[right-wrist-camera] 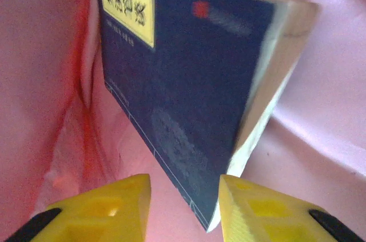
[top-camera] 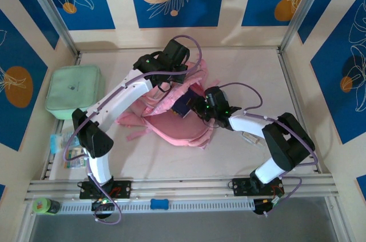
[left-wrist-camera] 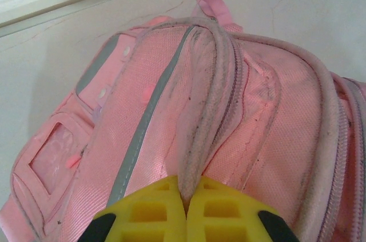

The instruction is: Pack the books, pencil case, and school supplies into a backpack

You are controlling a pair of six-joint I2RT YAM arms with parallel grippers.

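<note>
The backpack point(top-camera: 171, 125) is soft pink woven cloth with grey piping, a silver-grey stripe and scuffed, dirt-marked zip edges. It lies slumped on the pale table point(top-camera: 246, 64), about midway between left and right, with its open mouth turned to the right. A clear-windowed pocket shows on its left side in the left wrist view.

The left gripper point(left-wrist-camera: 187, 190) has blocky yellow fingers point(left-wrist-camera: 148, 210), ribbed with square hollows. They are pressed together on a raised fold of the zip edge, and the ridge of cloth runs away from them towards the far side.

The navy book point(right-wrist-camera: 194, 82) is thin and flat, with a smooth dark cover, a yellow label near one corner and a pale page edge. It stands tilted on its edge inside the pink lining, at the mouth of the bag. Its long axis slants from the far left down towards the right gripper point(right-wrist-camera: 184, 190). The fingers there stand spread. The book's low corner hangs in the gap between them, close beside the right-hand one and well clear of the left-hand one.

A mint-green padded box point(top-camera: 74, 92) with rounded corners sits on the far left, apart from the bag.
</note>
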